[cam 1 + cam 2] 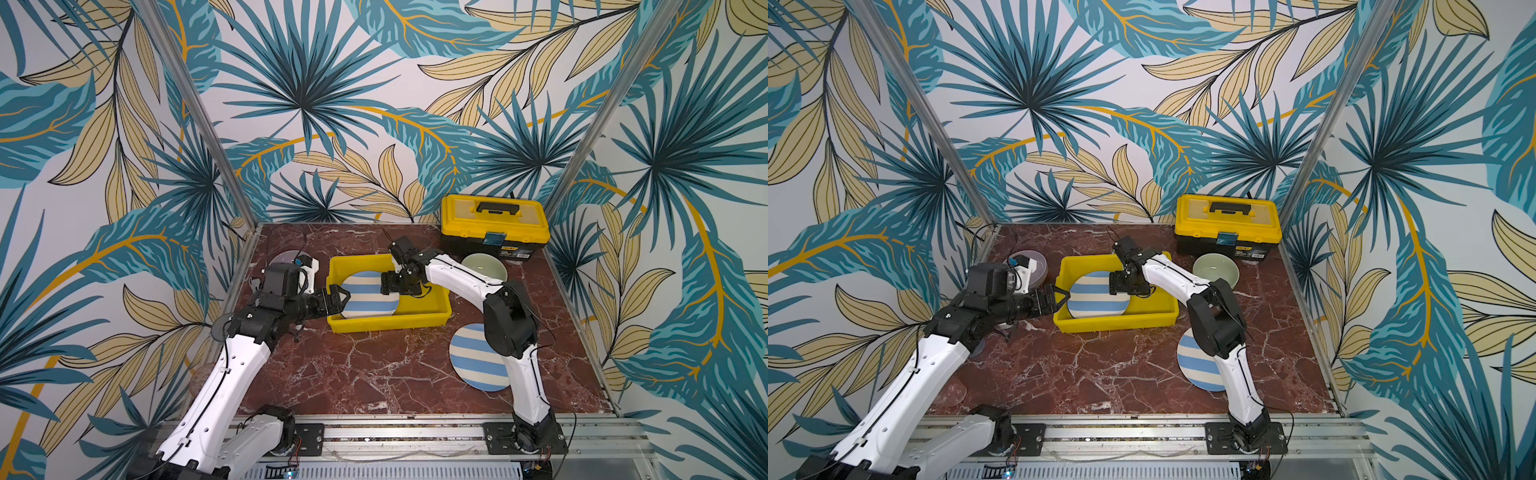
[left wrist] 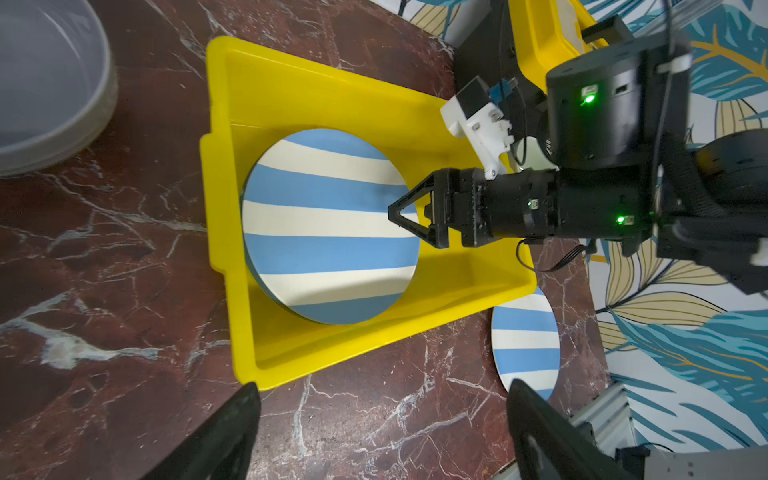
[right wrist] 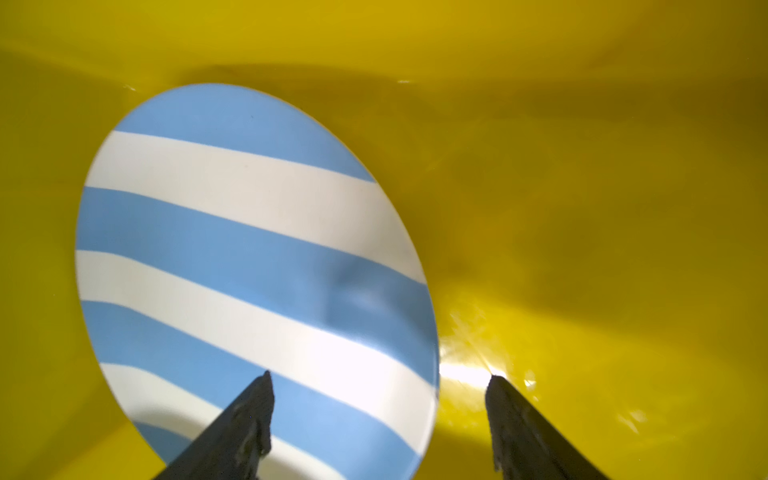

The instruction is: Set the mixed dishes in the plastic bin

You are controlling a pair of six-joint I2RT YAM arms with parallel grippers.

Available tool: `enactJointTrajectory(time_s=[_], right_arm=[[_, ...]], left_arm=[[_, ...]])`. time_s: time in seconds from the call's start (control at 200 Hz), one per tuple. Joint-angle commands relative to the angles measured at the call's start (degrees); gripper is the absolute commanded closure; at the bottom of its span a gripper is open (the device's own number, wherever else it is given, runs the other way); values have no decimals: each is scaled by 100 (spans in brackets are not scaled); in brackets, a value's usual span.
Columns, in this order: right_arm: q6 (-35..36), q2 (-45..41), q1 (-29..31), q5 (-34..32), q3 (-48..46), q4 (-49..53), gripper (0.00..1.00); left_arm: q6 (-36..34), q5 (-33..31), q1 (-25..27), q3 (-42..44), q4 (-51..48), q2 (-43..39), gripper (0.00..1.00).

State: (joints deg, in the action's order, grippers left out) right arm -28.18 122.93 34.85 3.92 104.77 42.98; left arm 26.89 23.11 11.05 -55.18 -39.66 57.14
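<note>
You're in a robot lab cell, not a home: leaf-print panels [image 1: 299, 104] on aluminium posts [image 1: 200, 112] wall in a marble-look tabletop [image 1: 374, 374], and robot arms [image 1: 530, 374] are bolted to a slotted rail [image 1: 399, 434].

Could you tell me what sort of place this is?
Probably a robot test cell, not a kitchen: a marbled tabletop walled by leaf-print panels, left arm and right arm bolted to an aluminium rail, and a toolbox beside a green bowl.

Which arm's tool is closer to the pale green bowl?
Right. The right tool hangs over the striped plate in the yellow bin, on the side toward the pale green bowl. The left tool is at the bin's opposite rim, farther off.
</note>
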Motion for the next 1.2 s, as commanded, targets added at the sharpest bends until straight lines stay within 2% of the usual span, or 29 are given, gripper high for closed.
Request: enactJointTrajectory(time_s=[0.0, 0.205, 0.28, 0.496, 0.616, 0.711, 0.876, 1.067, 1.197], right_arm=[[260, -818, -146, -417, -165, 489, 18], [237, -2267, -424, -777, -1175, 695, 22], [144, -2876, -624, -923, -1756, 769, 25], [-275, -4789, -1492, -1022, -3775, 557, 38], [-564, -5462, -1826, -1123, -4716, 561, 43], [-654, -5728, -2134, -1268, -5328, 548, 48], [-535, -5812, -3065, -919, -6182, 113, 56], [-555, -5626, -3863, -737, -6724, -415, 66], [-469, -5502, -4162, -716, -6872, -538, 67]], left_arm=[[-149, 420, -43, 95, 165, -24, 10], [-158, 1075, 21, 126, 376, 150, 15], [-184, 1092, 185, 106, 439, 232, 17], [-70, 750, 1154, -45, 699, 722, 25], [131, 587, 1751, -110, 1004, 1089, 29], [244, 384, 2215, -231, 1184, 1405, 32], [448, -5, 2968, -412, 1521, 1959, 37], [718, -199, 3538, -648, 1834, 2661, 43], [699, -418, 3895, -875, 1886, 3084, 43]])
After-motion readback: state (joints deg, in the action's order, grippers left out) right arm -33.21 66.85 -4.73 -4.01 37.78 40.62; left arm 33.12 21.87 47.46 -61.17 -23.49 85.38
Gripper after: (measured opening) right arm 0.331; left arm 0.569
